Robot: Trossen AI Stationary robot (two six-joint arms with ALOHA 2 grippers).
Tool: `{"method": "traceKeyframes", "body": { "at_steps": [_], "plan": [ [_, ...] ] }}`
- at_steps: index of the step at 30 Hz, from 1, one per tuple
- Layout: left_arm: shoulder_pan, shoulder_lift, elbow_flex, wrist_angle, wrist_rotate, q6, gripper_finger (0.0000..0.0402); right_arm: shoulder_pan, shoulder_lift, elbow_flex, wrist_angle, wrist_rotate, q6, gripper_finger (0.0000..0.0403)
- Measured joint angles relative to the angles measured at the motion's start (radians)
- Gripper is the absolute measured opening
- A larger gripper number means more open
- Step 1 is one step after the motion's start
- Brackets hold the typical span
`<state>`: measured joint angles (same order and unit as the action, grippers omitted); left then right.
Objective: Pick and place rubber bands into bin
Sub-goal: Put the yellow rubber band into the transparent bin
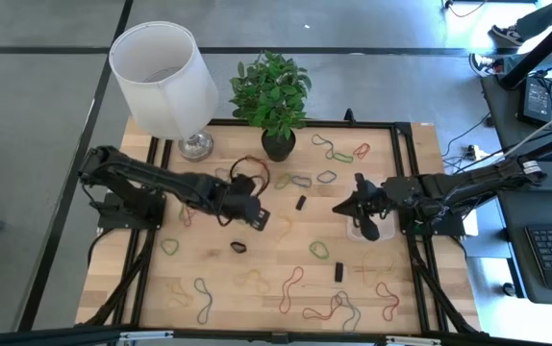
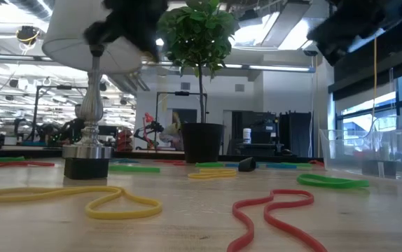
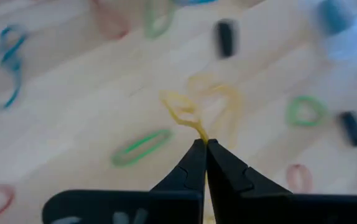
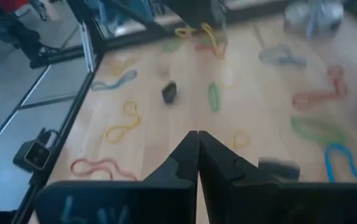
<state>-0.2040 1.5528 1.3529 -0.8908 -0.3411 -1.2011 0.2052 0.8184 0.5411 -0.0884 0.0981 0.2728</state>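
Observation:
Many rubber bands lie loose on the wooden table: green (image 1: 319,250), red (image 1: 290,284), yellow (image 2: 82,199). My left gripper (image 3: 202,144) is left of the table's middle (image 1: 259,219), shut on a yellow rubber band (image 3: 188,111). That band also shows in the right wrist view (image 4: 204,34), hanging under the left gripper. My right gripper (image 4: 198,134) is shut and empty, above the table right of the middle (image 1: 341,207). The clear bin (image 2: 369,150) stands on the table under my right arm (image 1: 356,232). My left gripper pinches the yellow rubber band partway along its loop (image 3: 199,132), between the very tips of its two fingers. The fingers slant down from above. The band hangs slack from the tips and looks lifted off the wood.
A white lamp (image 1: 165,72) and a potted plant (image 1: 271,96) stand at the far edge. Small black blocks lie among the bands (image 1: 301,203) (image 1: 338,272). A black frame rims the table (image 1: 406,154). Desks with a laptop and keyboard stand to the right (image 1: 550,255).

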Motion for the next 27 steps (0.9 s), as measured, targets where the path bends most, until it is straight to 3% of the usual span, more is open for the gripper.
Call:
{"method": "traceKeyframes", "body": {
  "at_steps": [7, 12, 16, 21, 27],
  "plan": [
    [0.109, 0.0, 0.114, 0.008, 0.2, 0.125, 0.0003, 0.0, 0.128, 0.001, 0.238, 0.01, -0.185, 0.008],
    [0.168, 0.006, 0.121, 0.042, 0.327, 0.185, 0.0003, -0.001, 0.237, 0.067, 0.286, 0.104, -0.274, 0.0148],
    [0.191, 0.035, 0.122, 0.103, 0.395, 0.242, 0.0003, -0.001, 0.349, 0.161, 0.298, 0.119, -0.371, 0.0189],
    [0.208, 0.07, 0.122, 0.128, 0.443, 0.303, 0.0003, -0.004, 0.513, 0.282, 0.283, 0.122, -0.458, 0.0211],
    [0.214, 0.074, 0.122, 0.13, 0.477, 0.354, 0.0003, -0.015, 0.677, 0.404, 0.272, 0.122, -0.493, 0.021]
  ]
}}
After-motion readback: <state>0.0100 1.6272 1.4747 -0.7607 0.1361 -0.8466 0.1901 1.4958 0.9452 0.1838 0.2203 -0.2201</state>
